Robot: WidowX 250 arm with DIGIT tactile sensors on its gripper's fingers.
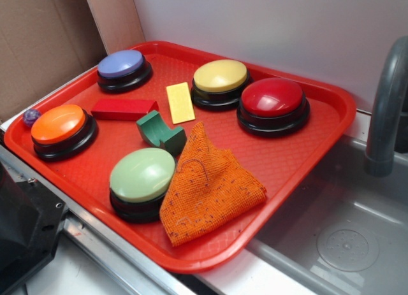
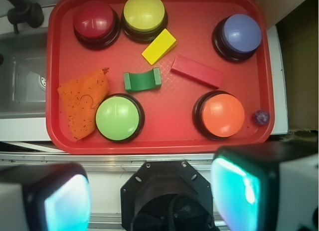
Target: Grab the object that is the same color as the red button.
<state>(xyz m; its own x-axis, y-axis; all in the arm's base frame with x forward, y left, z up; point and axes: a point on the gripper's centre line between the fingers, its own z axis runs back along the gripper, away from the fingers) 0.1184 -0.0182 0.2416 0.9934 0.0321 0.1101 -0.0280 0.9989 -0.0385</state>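
Observation:
A long flat red block [image 1: 123, 109] [image 2: 197, 71] lies on the red tray [image 1: 306, 148] [image 2: 164, 136], between the blue button and the orange button. The red button [image 1: 273, 104] [image 2: 94, 22], a glossy dome on a black base, stands at the tray's far side beside the yellow button. In the wrist view my gripper [image 2: 152, 193] hangs high above the tray's near edge, well short of the block. Its two pads [image 2: 67, 203] stand wide apart with nothing between them. The gripper itself does not show in the exterior view.
Also on the tray: yellow button [image 1: 220, 83], blue button [image 1: 123, 70], orange button [image 1: 62, 129], green button [image 1: 141, 181], yellow flat block [image 1: 180, 102], green arch block [image 1: 160, 132], orange cloth [image 1: 207, 183]. A small purple ball [image 1: 30, 116] sits beside the orange button. A sink [image 1: 347, 237] with a grey faucet [image 1: 386, 110] lies alongside.

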